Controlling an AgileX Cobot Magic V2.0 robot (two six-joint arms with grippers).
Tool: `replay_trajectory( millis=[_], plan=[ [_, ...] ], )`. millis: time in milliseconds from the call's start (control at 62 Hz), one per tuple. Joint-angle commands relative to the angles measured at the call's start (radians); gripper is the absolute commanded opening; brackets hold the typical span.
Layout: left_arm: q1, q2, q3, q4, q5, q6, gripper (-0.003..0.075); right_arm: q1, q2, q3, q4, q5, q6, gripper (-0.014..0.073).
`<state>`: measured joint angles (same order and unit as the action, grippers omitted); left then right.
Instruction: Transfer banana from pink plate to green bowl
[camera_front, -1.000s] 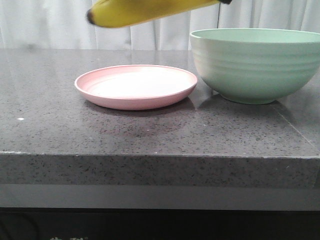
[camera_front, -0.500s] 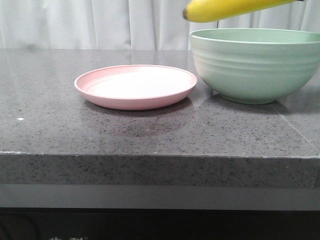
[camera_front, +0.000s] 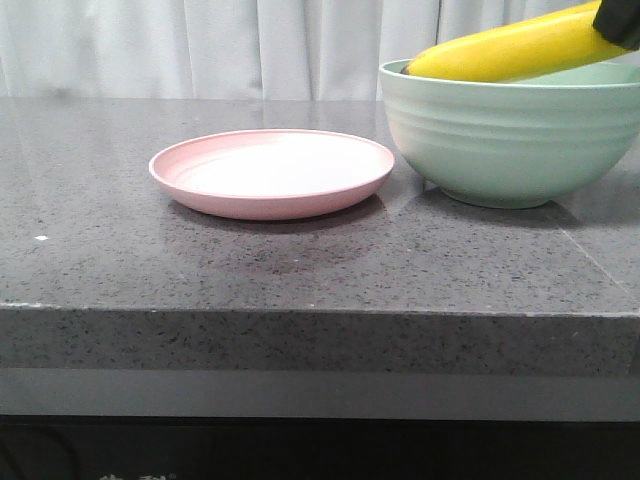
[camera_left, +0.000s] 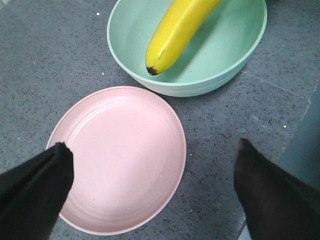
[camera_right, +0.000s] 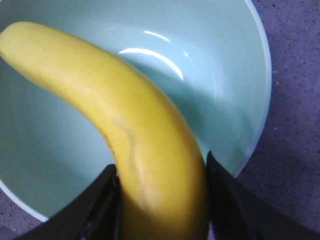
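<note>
The yellow banana (camera_front: 510, 52) slants down into the pale green bowl (camera_front: 505, 140) at the right of the counter, its dark tip low inside the bowl in the left wrist view (camera_left: 172, 35). My right gripper (camera_right: 160, 200) is shut on the banana (camera_right: 125, 125) over the bowl's hollow (camera_right: 210, 85); only a dark bit of it shows at the front view's top right edge (camera_front: 620, 22). The pink plate (camera_front: 272, 172) lies bare beside the bowl. My left gripper (camera_left: 150, 175) is open and empty above the plate (camera_left: 120, 155).
The things stand on a dark speckled stone counter (camera_front: 300, 270) whose front edge is near the camera. White curtains (camera_front: 200, 45) hang behind it. The bowl (camera_left: 235, 55) almost touches the plate's rim.
The banana has moved right from above the plate and come down, so its lower end now dips inside the green bowl. The plate and bowl have not moved.
</note>
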<state>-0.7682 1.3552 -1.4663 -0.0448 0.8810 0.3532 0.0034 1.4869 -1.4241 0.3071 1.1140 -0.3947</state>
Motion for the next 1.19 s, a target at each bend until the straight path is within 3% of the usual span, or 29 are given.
replay_trajectory(
  millis=[0,145,323,419,532,661,758,839,1177],
  plan=[
    [-0.007,-0.032,-0.033,-0.003,-0.066,-0.011,0.0636,-0.005,-0.036,-0.035,0.022,-0.039,0.005,0.0421],
    [-0.007,-0.032,-0.033,-0.003,-0.066,-0.011,0.0636,-0.005,-0.036,-0.035,0.022,-0.046,0.005,0.0509],
    [-0.007,-0.032,-0.033,-0.003,-0.066,-0.011,0.0627,-0.005,-0.038,-0.037,0.050,-0.045,0.008,0.0509],
    [-0.007,-0.032,-0.033,0.001,-0.073,-0.026,0.0568,-0.005,-0.048,-0.059,0.110,-0.003,0.108,0.0491],
    [0.007,-0.032,-0.033,0.027,-0.097,-0.093,0.0408,-0.005,-0.058,-0.105,0.111,0.067,0.204,0.0351],
    [0.071,-0.032,-0.033,0.045,-0.119,-0.178,0.0170,-0.005,-0.061,-0.153,0.069,0.127,0.245,0.0085],
    [0.144,-0.032,-0.033,0.045,-0.129,-0.232,-0.0008,-0.005,-0.061,-0.177,0.043,0.131,0.264,-0.0015],
    [0.208,-0.034,-0.033,0.045,-0.129,-0.283,-0.0018,-0.005,-0.064,-0.179,0.038,0.128,0.267,-0.0070],
    [0.468,-0.145,0.035,0.045,-0.155,-0.423,-0.0018,-0.005,-0.234,-0.054,-0.060,-0.043,0.338,-0.0064]
  ],
)
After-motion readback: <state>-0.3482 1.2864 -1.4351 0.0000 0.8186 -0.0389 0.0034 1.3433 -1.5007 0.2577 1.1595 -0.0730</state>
